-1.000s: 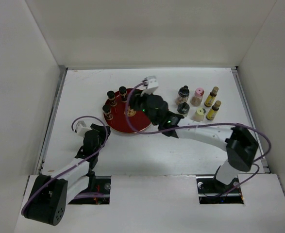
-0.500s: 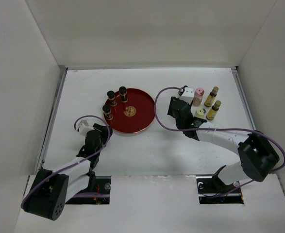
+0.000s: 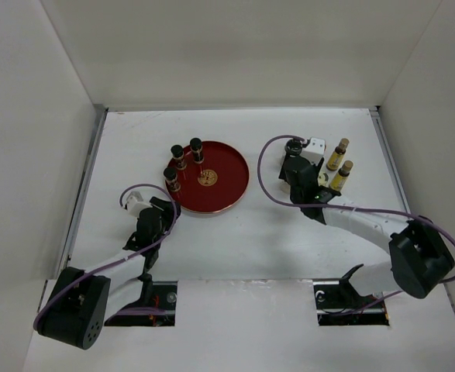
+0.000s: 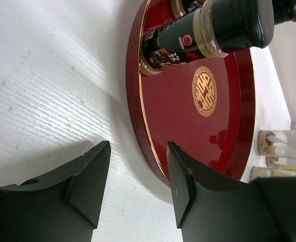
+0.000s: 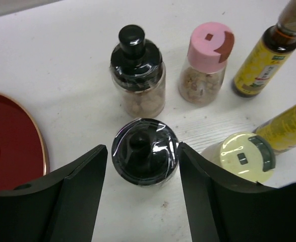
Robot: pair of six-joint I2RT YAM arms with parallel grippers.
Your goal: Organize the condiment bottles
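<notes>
Bottles [image 3: 341, 175] are about a third sorted, I judge. A dark-capped jar [image 5: 145, 151] stands on the table [image 5: 62, 60] between my right gripper's [image 5: 141, 166] wide-spread fingers, ungripped. Beside and beyond it stand a cream jar [image 5: 241, 156], another dark jar [image 5: 137, 75], a pink-capped jar [image 5: 208, 63] and two yellow bottles [image 5: 261, 65]. Farther left, three bottles [image 3: 177, 152] sit on the tray [image 3: 229, 182]. My left gripper [image 4: 137, 151] gapes empty beside its rim.

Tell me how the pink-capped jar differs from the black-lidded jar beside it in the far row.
The pink-capped jar has a flat pink cap; the black-lidded jar has a black lid with a round knob. The black-lidded jar looks wider. Both stand upright, clear-walled, holding pale brown contents.
</notes>
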